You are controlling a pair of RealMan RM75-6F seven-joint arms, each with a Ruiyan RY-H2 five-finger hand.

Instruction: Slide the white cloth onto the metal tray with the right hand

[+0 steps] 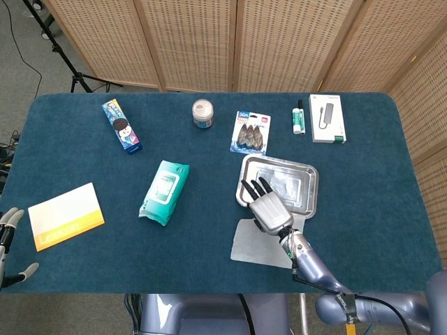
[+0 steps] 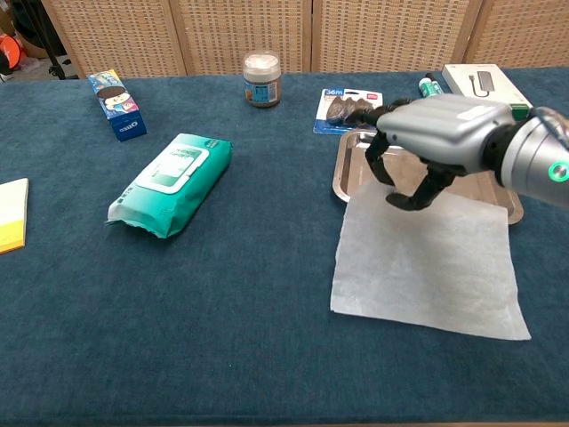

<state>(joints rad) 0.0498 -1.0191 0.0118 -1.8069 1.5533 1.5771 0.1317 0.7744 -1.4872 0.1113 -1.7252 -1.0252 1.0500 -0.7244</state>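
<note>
One hand in play: my right hand hovers with fingers curled down over the white cloth, pinching it. Cloth's far edge is lifted in the air; the rest lies on the blue surface. Wipes pack sits well left.

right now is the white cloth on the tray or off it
Off it: the white cloth has its far edge lifted by my right hand, most of it on the table.
</note>
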